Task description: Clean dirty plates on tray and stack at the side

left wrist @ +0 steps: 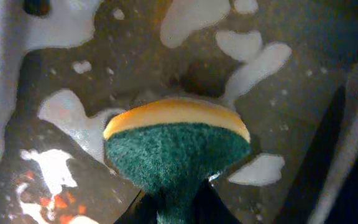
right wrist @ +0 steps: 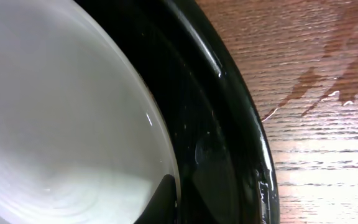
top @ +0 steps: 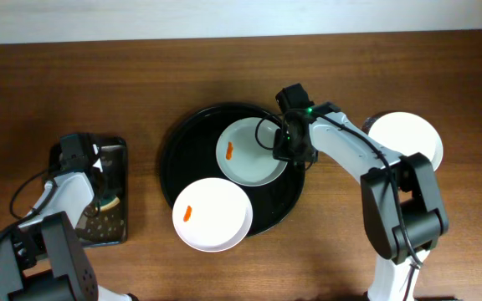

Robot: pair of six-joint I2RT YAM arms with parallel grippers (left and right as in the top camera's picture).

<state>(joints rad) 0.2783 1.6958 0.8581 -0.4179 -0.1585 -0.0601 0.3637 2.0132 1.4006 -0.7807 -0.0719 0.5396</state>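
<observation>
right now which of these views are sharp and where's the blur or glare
Overhead: sharp and evenly lit, though the side plate looks nearly blown out. Left wrist: soft throughout, the sponge too close, foam glaring white. Right wrist: the near plate is blurred, a glint runs along the black tray rim, the table grain is crisper.
</observation>
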